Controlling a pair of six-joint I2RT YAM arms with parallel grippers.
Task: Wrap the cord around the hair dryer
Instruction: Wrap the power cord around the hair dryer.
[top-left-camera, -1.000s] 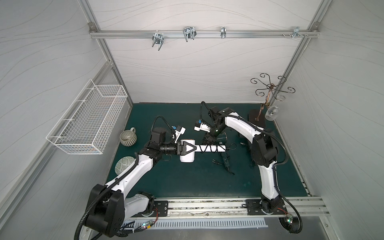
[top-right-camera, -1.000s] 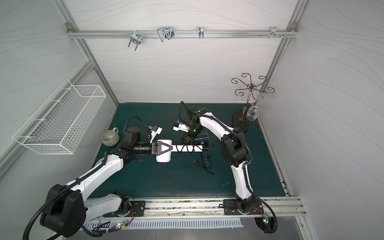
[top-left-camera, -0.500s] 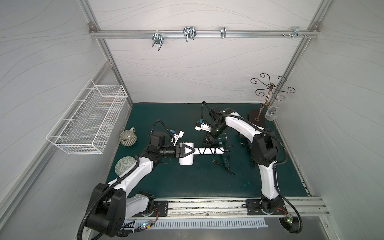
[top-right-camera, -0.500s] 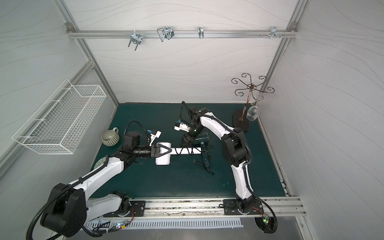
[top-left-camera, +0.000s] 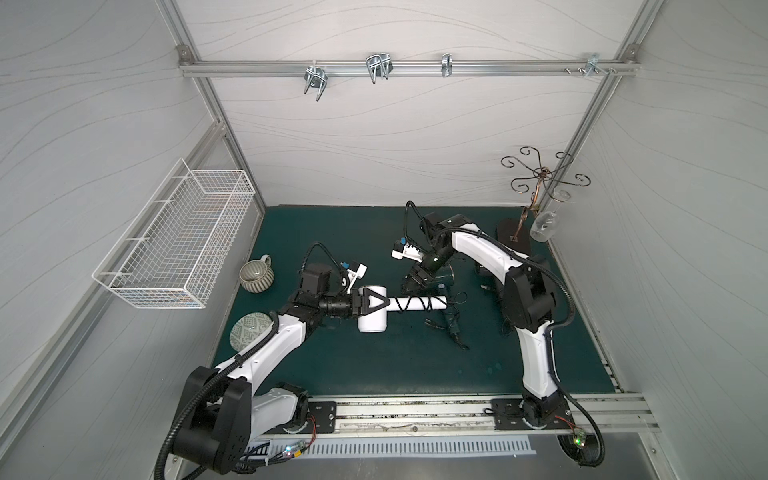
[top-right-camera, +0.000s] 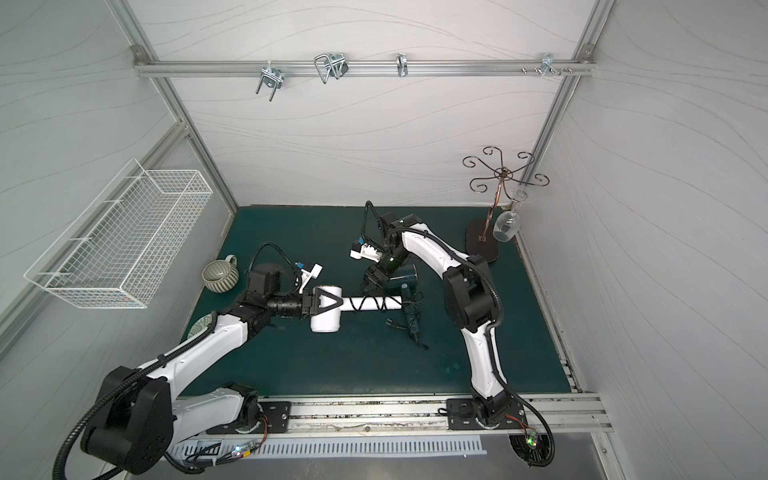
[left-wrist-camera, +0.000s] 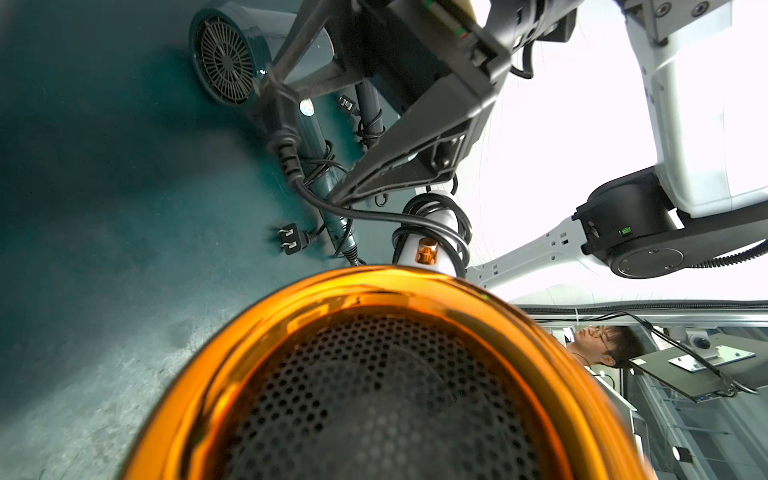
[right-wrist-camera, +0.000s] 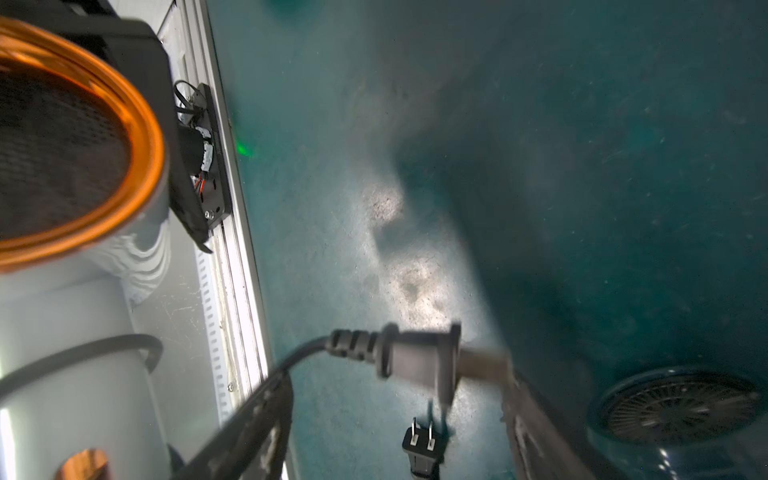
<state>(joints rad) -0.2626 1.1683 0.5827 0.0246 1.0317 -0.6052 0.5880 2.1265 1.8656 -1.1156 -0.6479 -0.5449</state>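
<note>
1. Our left hand (top-left-camera: 376, 306) is clamped on the dryer (top-left-camera: 371, 324) where the barrel meets the handle. The handle runs straight out past its fingertips towards our right hand (top-left-camera: 413, 284).
2. The cord (left-wrist-camera: 374, 214) sits in several loose turns round that handle. A short tail leads from the handle's far end to the plug (right-wrist-camera: 419, 361).
3. Our right hand's jaws stand wide apart. The plug is between its fingers, close to one of them and blurred. We see nothing pinching it, so we take this hand to be open and empty.
4. We judge the dryer to be stiff, smooth plastic with most of its weight in the barrel. The left hand's hold near the barrel should therefore stop it from sagging or twisting.
5. The cord looks rubbery and springy. With the tail free, the turns will probably slacken and slide along the slick handle.
6. The best hold is probably the plug's moulded body or the ribbed sleeve behind it, not the prongs. From there the tail can be tucked under a turn.
7. A teal dryer (left-wrist-camera: 232, 58) lies on the surface (top-left-camera: 374, 374) just below our right hand, and its own plug (right-wrist-camera: 419, 449) lies close by. We must not take that one by mistake.
</note>
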